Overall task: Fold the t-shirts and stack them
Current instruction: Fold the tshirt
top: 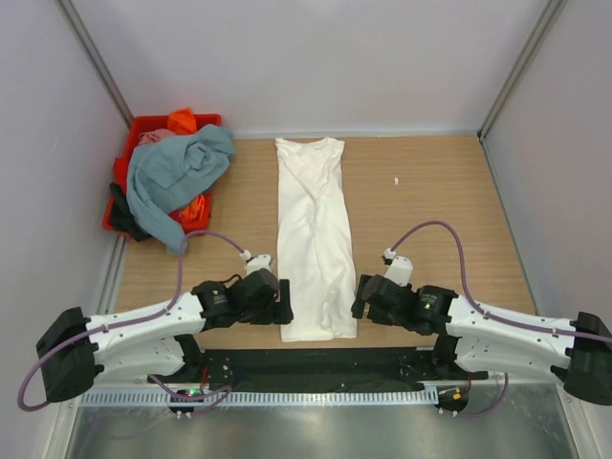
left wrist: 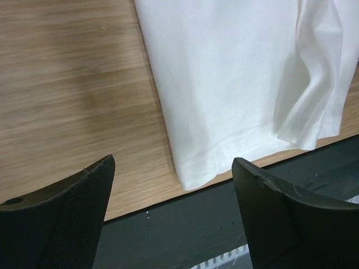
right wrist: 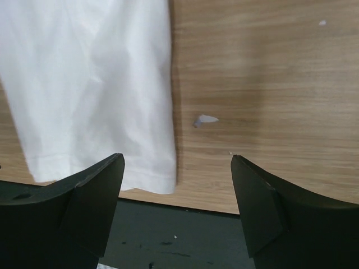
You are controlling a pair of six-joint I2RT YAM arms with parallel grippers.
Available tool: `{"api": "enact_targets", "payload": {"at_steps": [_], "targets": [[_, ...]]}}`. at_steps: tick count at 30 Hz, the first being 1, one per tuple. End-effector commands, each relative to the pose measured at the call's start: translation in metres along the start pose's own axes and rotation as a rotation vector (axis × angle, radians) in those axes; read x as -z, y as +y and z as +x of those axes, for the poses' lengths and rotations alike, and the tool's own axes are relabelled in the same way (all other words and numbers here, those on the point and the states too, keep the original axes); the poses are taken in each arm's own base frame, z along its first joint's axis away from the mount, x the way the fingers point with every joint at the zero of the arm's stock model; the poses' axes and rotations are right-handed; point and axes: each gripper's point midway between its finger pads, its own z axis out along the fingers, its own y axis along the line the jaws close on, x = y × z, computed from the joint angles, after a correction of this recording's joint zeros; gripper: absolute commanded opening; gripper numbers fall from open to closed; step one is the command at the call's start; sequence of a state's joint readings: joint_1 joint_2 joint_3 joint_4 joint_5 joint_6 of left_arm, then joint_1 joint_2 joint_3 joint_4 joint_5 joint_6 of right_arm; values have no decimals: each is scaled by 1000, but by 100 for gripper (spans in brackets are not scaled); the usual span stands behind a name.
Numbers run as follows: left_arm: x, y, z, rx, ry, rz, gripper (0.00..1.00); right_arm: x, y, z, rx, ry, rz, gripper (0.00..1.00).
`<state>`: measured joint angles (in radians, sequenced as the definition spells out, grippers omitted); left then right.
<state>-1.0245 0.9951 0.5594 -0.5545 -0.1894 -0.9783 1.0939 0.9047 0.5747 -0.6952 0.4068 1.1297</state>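
Observation:
A white t-shirt [top: 314, 234] lies folded into a long narrow strip down the middle of the table, its hem at the near edge. Its hem corner [left wrist: 193, 178] shows in the left wrist view, and its other hem corner [right wrist: 162, 182] in the right wrist view. My left gripper [top: 285, 306] sits just left of the hem, open and empty [left wrist: 174, 216]. On the other side of the hem my right gripper [top: 360, 298] is open, nothing between its fingers [right wrist: 176, 213]. More t-shirts, a grey-blue one [top: 177, 177] on top of orange and pink ones, are heaped in the crate.
A red plastic crate [top: 134, 143] stands at the table's far left corner, with a dark cloth [top: 124, 215] hanging over its near side. A small white scrap [right wrist: 206, 119] lies on the wood right of the shirt. A black strip [top: 316, 361] borders the near edge.

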Motion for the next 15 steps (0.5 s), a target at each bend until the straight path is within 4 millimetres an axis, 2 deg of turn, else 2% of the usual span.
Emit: {"api": "enact_targets", "payload": {"at_steps": [1, 3, 4, 6, 13, 15], "targets": [[-15, -18, 9, 35, -2, 37, 86, -10, 10, 24, -74, 92, -80, 81], [-19, -20, 19, 38, 18, 28, 86, -13, 17, 33, -91, 124, -126, 78], [-19, -21, 20, 38, 13, 21, 86, -18, 11, 41, -95, 141, -122, 77], [-21, -21, 28, 32, 21, 8, 85, -22, 14, 48, -102, 164, -143, 73], [-28, -11, 41, 39, 23, -42, 84, -35, 13, 62, -92, 200, -143, 69], [-29, -6, 41, 49, 12, -55, 81, -38, 12, 64, -91, 205, -137, 58]]}}
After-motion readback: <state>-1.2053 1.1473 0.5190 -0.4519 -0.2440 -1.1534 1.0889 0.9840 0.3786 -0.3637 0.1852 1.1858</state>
